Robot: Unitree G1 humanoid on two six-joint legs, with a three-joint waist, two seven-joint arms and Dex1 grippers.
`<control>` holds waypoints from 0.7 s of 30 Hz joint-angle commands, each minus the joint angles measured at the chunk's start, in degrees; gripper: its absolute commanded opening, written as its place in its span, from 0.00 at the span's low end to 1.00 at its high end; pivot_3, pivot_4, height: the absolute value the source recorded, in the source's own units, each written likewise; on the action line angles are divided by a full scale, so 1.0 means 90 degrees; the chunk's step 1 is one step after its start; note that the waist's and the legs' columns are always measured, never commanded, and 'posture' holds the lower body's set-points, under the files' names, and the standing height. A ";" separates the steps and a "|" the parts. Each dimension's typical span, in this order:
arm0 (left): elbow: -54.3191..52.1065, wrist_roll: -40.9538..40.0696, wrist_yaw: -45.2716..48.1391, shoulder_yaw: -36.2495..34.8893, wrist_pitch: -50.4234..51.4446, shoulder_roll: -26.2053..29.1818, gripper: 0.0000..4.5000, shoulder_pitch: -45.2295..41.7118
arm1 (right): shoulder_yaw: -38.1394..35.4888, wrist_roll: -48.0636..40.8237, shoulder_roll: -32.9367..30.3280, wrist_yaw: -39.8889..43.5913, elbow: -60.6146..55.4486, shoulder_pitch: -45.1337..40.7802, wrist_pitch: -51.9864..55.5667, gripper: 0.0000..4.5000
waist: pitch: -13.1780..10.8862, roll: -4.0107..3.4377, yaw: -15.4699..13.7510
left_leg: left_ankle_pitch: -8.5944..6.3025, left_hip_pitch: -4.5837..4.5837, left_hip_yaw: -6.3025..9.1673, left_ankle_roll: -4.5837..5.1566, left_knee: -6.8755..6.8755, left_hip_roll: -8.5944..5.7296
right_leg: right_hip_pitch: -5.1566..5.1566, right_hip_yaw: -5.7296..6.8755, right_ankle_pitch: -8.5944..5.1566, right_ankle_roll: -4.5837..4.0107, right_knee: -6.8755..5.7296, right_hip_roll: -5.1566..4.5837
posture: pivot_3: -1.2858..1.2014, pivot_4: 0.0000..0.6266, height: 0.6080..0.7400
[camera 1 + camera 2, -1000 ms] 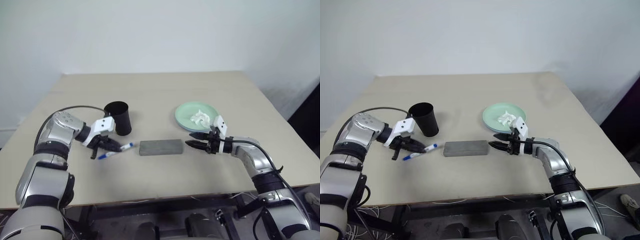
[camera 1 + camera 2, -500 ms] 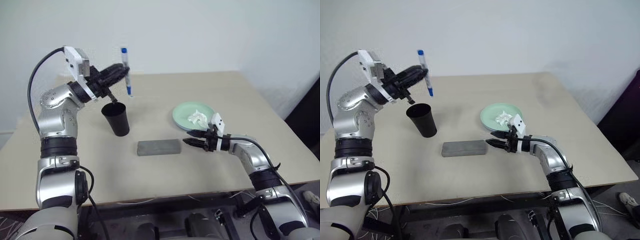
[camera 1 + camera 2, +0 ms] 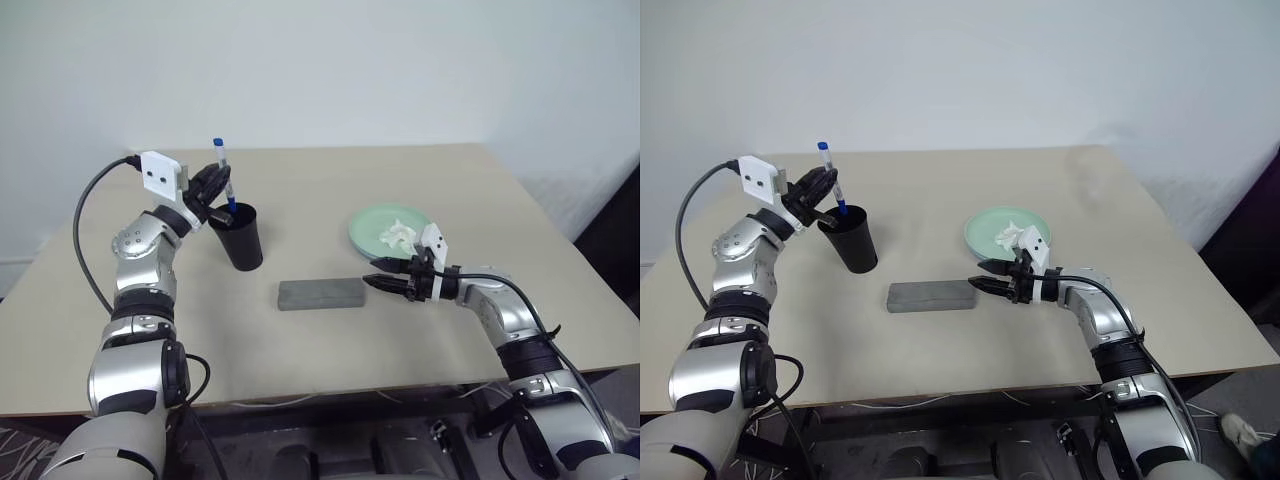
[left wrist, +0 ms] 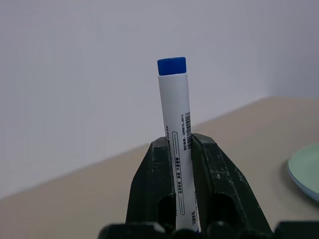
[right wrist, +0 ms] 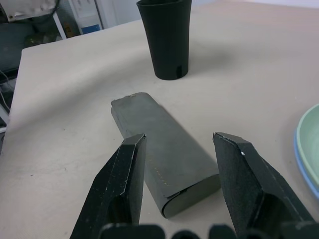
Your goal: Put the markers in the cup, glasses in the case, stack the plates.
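On the table (image 3: 330, 190) our grey case (image 3: 320, 294) lies shut beside the black cup (image 3: 240, 236). Our left end effector (image 3: 213, 191) is clamped on a marker (image 3: 224, 177), upright, its lower tip at the cup's rim. We should centre it, lower, then release. Our right end effector (image 3: 376, 284) waits, fingers apart, near the case.

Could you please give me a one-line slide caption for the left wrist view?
Left gripper holds a white, blue-capped marker upright between its fingers.
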State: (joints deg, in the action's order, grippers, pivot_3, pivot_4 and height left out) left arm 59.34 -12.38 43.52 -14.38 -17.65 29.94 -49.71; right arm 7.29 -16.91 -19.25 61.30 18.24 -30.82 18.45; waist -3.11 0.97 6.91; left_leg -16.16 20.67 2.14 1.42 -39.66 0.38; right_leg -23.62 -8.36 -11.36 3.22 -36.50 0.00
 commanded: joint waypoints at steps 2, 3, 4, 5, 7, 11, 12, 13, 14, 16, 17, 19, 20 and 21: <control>0.0200 0.0030 -0.0062 -0.0029 -0.0316 -0.0032 0.02 -0.0326 | -0.0167 -0.0163 -0.0027 -0.0045 -0.0366 -0.0019 0.0011 0.52 | 0.0000 0.0000 0.0000 | 0.0000 0.0000 -0.0001 0.0000 0.0000 0.0000 | 0.0000 0.0000 0.0000 0.0000 0.0000 0.0000 | 0.52 0.00 1.00; 0.0241 0.0018 -0.0054 -0.0041 -0.0317 -0.0059 0.02 -0.0324 | -0.0176 -0.0161 -0.0033 -0.0057 -0.0379 -0.0002 0.0018 0.52 | 0.0000 0.0000 0.0000 | 0.0000 0.0000 -0.0001 0.0000 0.0001 0.0000 | 0.0000 0.0000 0.0000 0.0000 0.0000 -0.0001 | 0.52 0.00 1.00; 0.0266 0.0008 -0.0046 -0.0050 -0.0322 -0.0081 0.02 -0.0318 | -0.0184 -0.0161 -0.0039 -0.0067 -0.0392 0.0011 0.0026 0.52 | 0.0000 0.0000 0.0000 | 0.0000 0.0000 0.0000 0.0000 0.0001 0.0000 | 0.0000 0.0000 0.0000 0.0000 0.0000 -0.0001 | 0.52 0.00 1.00; 0.0291 -0.0002 -0.0033 -0.0058 -0.0316 -0.0100 0.02 -0.0308 | -0.0191 -0.0162 -0.0046 -0.0074 -0.0406 0.0022 0.0034 0.52 | 0.0000 0.0000 0.0001 | 0.0000 -0.0001 -0.0001 0.0000 0.0000 0.0000 | 0.0001 -0.0001 0.0000 0.0000 0.0000 -0.0001 | 0.52 0.00 1.00; 0.0327 -0.0006 -0.0029 -0.0065 -0.0319 -0.0125 0.02 -0.0282 | -0.0197 -0.0162 -0.0053 -0.0085 -0.0428 0.0038 0.0047 0.52 | 0.0000 0.0000 -0.0001 | 0.0000 0.0000 0.0001 0.0000 0.0000 0.0000 | 0.0001 0.0000 0.0000 0.0000 -0.0001 0.0000 | 0.52 0.00 1.00; 0.0350 -0.0022 -0.0007 -0.0082 -0.0309 -0.0148 0.02 -0.0243 | -0.0200 -0.0161 -0.0055 -0.0098 -0.0439 0.0046 0.0060 0.52 | 0.0000 0.0000 0.0001 | 0.0000 0.0000 0.0000 0.0000 0.0001 0.0000 | 0.0000 0.0000 0.0000 0.0000 -0.0001 0.0000 | 0.52 0.00 1.00; 0.0356 -0.0018 -0.0011 -0.0082 -0.0311 -0.0148 0.02 -0.0233 | -0.0198 -0.0158 -0.0053 -0.0101 -0.0435 0.0045 0.0060 0.52 | 0.0000 0.0000 0.0001 | 0.0000 0.0000 0.0000 0.0000 0.0000 0.0000 | 0.0000 0.0000 0.0000 0.0000 0.0000 0.0000 | 0.52 0.00 1.00; 0.0361 -0.0025 -0.0011 -0.0088 -0.0297 -0.0151 0.10 -0.0224 | -0.0196 -0.0154 -0.0049 -0.0104 -0.0425 0.0041 0.0059 0.52 | 0.0000 0.0000 0.0001 | 0.0000 0.0000 0.0000 0.0000 0.0000 0.0000 | 0.0000 0.0000 0.0000 0.0001 0.0000 0.0000 | 0.52 0.00 1.00; 0.0366 -0.0035 -0.0012 -0.0097 -0.0279 -0.0154 0.18 -0.0209 | -0.0191 -0.0150 -0.0044 -0.0104 -0.0417 0.0038 0.0055 0.52 | 0.0000 0.0000 0.0001 | 0.0000 0.0000 0.0000 0.0000 0.0001 0.0000 | 0.0000 0.0000 0.0000 0.0001 0.0000 0.0000 | 0.52 0.00 1.00; 0.0377 -0.0024 -0.0032 -0.0094 -0.0282 -0.0160 0.30 -0.0162 | -0.0178 -0.0143 -0.0028 -0.0100 -0.0383 0.0005 0.0046 0.52 | 0.0000 0.0000 0.0001 | 0.0000 0.0000 0.0000 0.0000 0.0000 0.0000 | 0.0000 0.0000 0.0000 0.0000 0.0000 0.0000 | 0.52 0.00 1.00; 0.0378 -0.0011 -0.0049 -0.0087 -0.0291 -0.0160 0.38 -0.0146 | -0.0175 -0.0142 -0.0022 -0.0099 -0.0373 -0.0009 0.0044 0.52 | 0.0000 0.0000 0.0001 | 0.0000 -0.0001 0.0000 0.0000 0.0001 0.0000 | 0.0000 0.0000 0.0000 0.0001 0.0000 0.0000 | 0.52 0.00 1.00; 0.0376 0.0000 -0.0071 -0.0081 -0.0299 -0.0159 0.53 -0.0128 | -0.0172 -0.0142 -0.0012 -0.0095 -0.0356 -0.0028 0.0038 0.52 | 0.0000 0.0000 0.0001 | 0.0000 -0.0001 0.0000 0.0000 0.0001 0.0000 | 0.0000 0.0000 0.0000 0.0000 0.0000 0.0000 | 0.52 0.00 1.00; 0.0369 -0.0002 -0.0075 -0.0082 -0.0283 -0.0159 0.60 -0.0121 | -0.0169 -0.0144 -0.0010 -0.0092 -0.0357 -0.0029 0.0037 0.52 | 0.0000 0.0000 0.0001 | 0.0000 -0.0001 0.0000 0.0000 0.0000 0.0001 | 0.0000 0.0000 0.0000 0.0000 0.0000 0.0000 | 0.52 0.00 1.00; 0.0360 -0.0005 -0.0075 -0.0081 -0.0277 -0.0159 0.68 -0.0113 | -0.0166 -0.0144 -0.0007 -0.0090 -0.0358 -0.0028 0.0035 0.52 | 0.0000 0.0000 0.0001 | 0.0000 -0.0001 0.0000 0.0000 0.0001 0.0001 | 0.0000 0.0000 0.0000 0.0000 0.0000 0.0000 | 0.52 0.00 1.00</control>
State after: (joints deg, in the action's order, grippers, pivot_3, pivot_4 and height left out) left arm 63.58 -12.04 43.24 -14.51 -19.30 28.36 -50.11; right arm 7.17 -16.92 -19.31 60.55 16.57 -29.70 19.38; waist -3.11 0.97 6.92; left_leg -16.16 20.67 2.14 1.42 -39.65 0.39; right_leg -23.62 -8.37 -11.37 3.22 -36.50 0.00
